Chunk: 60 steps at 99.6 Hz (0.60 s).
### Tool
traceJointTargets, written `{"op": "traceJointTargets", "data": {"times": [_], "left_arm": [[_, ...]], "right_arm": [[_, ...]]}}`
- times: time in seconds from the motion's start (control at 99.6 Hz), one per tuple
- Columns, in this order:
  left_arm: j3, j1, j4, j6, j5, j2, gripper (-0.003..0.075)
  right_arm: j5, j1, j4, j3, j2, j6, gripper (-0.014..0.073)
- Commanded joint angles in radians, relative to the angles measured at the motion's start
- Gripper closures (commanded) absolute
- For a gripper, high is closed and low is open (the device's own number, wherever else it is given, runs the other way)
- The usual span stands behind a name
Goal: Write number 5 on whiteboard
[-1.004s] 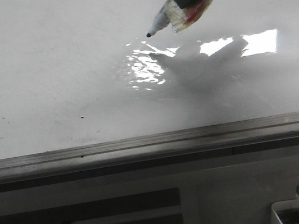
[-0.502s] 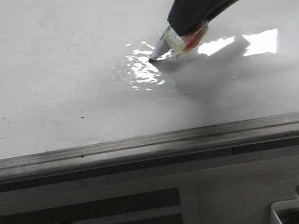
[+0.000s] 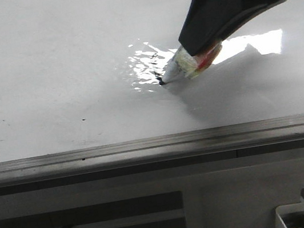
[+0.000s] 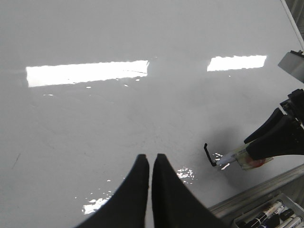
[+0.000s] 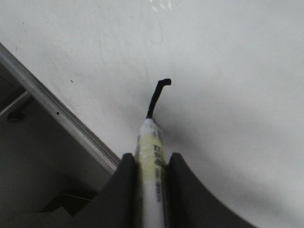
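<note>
Whiteboard [image 3: 46, 67] lay flat and glossy, filling most of the front view, grey frame edge [image 3: 145, 145] along its near side, glare patches mid-board. Right arm came in from the upper right of the front view, angled down toward the board. Right gripper [image 5: 151, 164] was clamped on a marker pen [image 5: 150, 156], fingers [image 5: 124, 190] either side of the barrel, tip down and touching the board. Left gripper [image 4: 151, 164] hovered above the board, fingers pressed together, nothing between them, well apart from the pen. Tray of spare markers [image 4: 266, 219] sat past the frame edge. Number 5 [image 5: 156, 97] was only a short black stroke with a small hook at its far end, running from the pen tip, near the frame-side part of the board.
</note>
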Motion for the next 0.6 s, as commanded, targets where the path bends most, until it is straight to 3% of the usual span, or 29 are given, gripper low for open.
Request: {"op": "traceJointTargets", "data": {"times": [0.0,0.1,0.301,0.502,0.592], "left_arm": [[-0.025,0.004,-0.016,-0.007,-0.076,0.007,0.0741],[-0.025,0.004,-0.016,-0.007,-0.076,0.007,0.0741],[-0.025,0.004,-0.016,-0.007,-0.076,0.007,0.0741],[-0.025,0.004,-0.016,-0.007,-0.076,0.007,0.0741],[-0.025,0.004,-0.016,-0.007,-0.076,0.007,0.0741]], "right_arm": [[-0.026,-0.002,-0.03,-0.02,-0.012,-0.001,0.0641],[-0.021,-0.006,-0.068,-0.02,-0.014,0.029,0.0641],[0.054,-0.006,-0.241,-0.02,-0.026,0.226,0.0641],[0.091,-0.002,-0.251,-0.011,-0.032,0.279,0.0641],[0.071,0.002,-0.197,0.019,-0.032,0.277,0.0641]]}}
